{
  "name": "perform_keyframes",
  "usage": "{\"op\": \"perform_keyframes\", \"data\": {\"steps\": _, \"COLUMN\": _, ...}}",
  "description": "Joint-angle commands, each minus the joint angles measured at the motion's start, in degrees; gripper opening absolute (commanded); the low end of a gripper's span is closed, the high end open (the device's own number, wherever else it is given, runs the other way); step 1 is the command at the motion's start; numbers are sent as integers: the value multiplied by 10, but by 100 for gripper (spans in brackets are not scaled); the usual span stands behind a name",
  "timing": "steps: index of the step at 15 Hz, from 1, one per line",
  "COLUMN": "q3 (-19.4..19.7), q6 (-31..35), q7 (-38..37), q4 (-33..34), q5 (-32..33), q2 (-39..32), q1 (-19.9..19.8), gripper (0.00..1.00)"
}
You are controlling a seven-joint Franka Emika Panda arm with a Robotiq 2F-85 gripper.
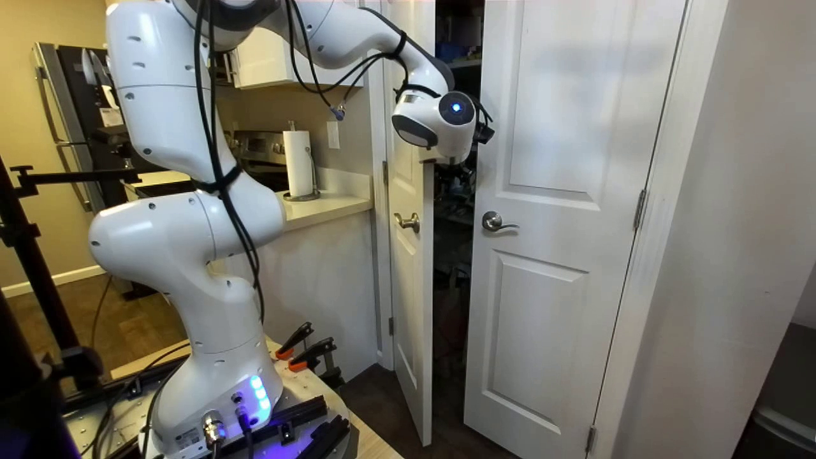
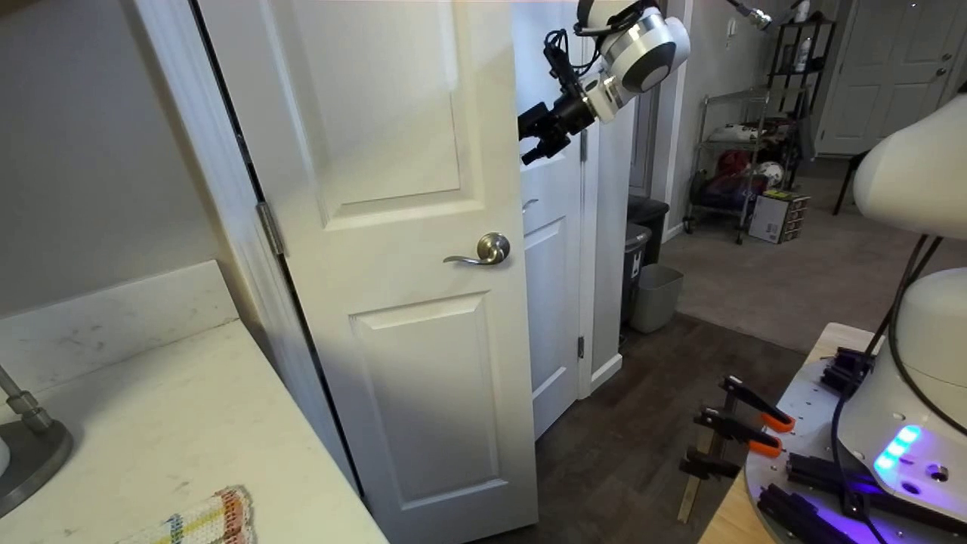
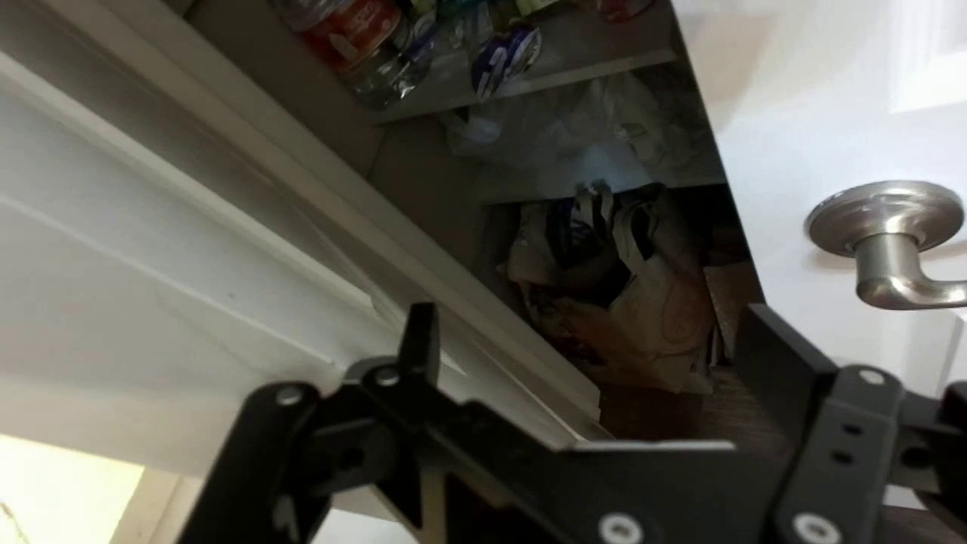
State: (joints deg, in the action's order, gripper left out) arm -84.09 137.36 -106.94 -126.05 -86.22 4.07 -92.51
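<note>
In the wrist view my gripper [image 3: 593, 332] stands open, its black fingers wide apart with nothing between them. Beyond it, a dark closet holds a plastic bottle [image 3: 355, 34] on a shelf and paper bags [image 3: 650, 317] on the floor. A white door with a metal lever handle [image 3: 891, 242] fills the right side. An exterior view has the gripper [image 2: 529, 140] beside the free edge of the nearer white door [image 2: 408, 423], above its handle [image 2: 487, 249]; the edge partly hides it. Only the left [image 1: 411, 306] door stands ajar; the right [image 1: 548, 344] is closed. In the other exterior view the wrist mostly hides the fingers.
A countertop [image 1: 331, 207] with a paper towel roll [image 1: 298, 162] adjoins the door frame. Clamps [image 2: 729, 423] jut from the robot's table edge. A grey waste bin [image 2: 656, 298] and a wire shelf [image 2: 733, 143] stand further back.
</note>
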Motion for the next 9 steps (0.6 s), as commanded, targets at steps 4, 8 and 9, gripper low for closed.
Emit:
{"op": "perform_keyframes", "data": {"steps": 4, "q3": 165, "q6": -215, "q7": 6, "q4": -36, "q5": 46, "q2": 92, "q1": 98, "gripper": 100}}
{"op": "perform_keyframes", "data": {"steps": 8, "q3": 318, "q6": -312, "q7": 9, "q4": -69, "q5": 86, "q2": 125, "q1": 210, "gripper": 100}}
{"op": "perform_keyframes", "data": {"steps": 9, "q3": 363, "q6": -323, "q7": 10, "q4": -80, "q5": 96, "q2": 135, "q1": 250, "gripper": 100}}
